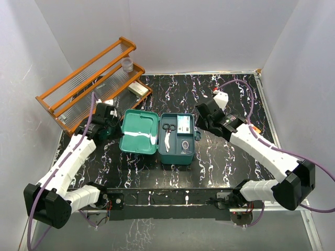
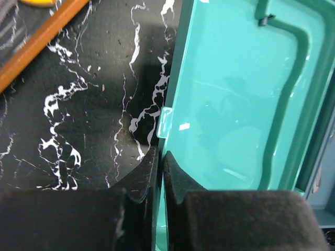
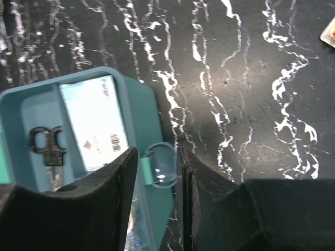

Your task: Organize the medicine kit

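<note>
We're pinching the seemingly light, slick kit (image 1: 138,133) by its 9 o'clock rim (image 2: 175,78), left fingers (image 2: 141,178) shut. Right fingers (image 3: 110,178) are partly open near its latch (image 3: 162,164).

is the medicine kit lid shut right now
No, the medicine kit lies wide open, its lid folded out flat and scissors showing inside.

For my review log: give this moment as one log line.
kit: open | left gripper: shut on lid edge | right gripper: partly open near latch | scissors: in kit
</note>
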`<state>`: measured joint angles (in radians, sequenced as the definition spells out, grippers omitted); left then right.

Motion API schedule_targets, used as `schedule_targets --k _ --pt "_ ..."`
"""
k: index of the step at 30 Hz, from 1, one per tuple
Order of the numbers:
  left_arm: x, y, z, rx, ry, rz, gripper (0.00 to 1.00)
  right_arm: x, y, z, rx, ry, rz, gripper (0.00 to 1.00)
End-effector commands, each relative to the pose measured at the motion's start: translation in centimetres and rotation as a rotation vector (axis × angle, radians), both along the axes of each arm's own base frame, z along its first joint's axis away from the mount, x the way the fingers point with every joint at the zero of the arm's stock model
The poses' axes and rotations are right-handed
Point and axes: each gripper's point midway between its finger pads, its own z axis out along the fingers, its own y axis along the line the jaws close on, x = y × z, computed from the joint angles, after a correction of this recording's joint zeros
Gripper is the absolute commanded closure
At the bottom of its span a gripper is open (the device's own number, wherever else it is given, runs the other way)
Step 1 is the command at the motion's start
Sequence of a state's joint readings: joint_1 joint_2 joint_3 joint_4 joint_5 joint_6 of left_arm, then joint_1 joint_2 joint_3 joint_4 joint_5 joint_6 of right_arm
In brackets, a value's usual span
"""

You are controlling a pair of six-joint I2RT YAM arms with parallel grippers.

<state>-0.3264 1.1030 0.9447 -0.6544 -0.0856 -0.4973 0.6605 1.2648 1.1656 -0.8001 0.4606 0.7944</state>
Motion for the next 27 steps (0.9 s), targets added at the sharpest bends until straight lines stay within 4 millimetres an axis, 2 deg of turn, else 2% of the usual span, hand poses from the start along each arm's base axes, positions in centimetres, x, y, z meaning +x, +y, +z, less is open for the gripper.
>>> schedule_targets --k 1,7,11,14,20,25,27 --pt "0.9 0.7 4.0 0.036 -0.073 -0.022 1.00 0.2 -1.4 -1.2 -0.011 0.007 -0.056 0.66" --pt "1.3 -0.3 7.2 0.009 -0.108 -0.086 1.00 -0.2 -0.2 -3.7 0.019 0.049 0.013 0.67" --pt "1.6 -2.1 9.1 -0.071 -0.136 -0.143 1.00 -0.2 0.3 -4.7 0.029 0.066 0.041 0.68" --pt "1.6 -3.7 10.4 -0.153 -0.153 -0.186 1.00 -0.4 1.7 -5.2 0.061 0.080 0.120 0.68" --pt "1.0 -6.9 11.5 -0.325 -0.154 -0.272 1.00 -0.7 3.3 -5.8 0.107 0.091 0.203 0.68" --pt "0.5 -7.6 11.5 -0.370 -0.135 -0.289 1.00 -1.0 3.9 -6.1 0.120 0.103 0.239 0.68" --pt "0.3 -7.8 11.6 -0.382 -0.132 -0.295 0.96 -1.0 4.1 -6.1 0.131 0.104 0.252 0.68"
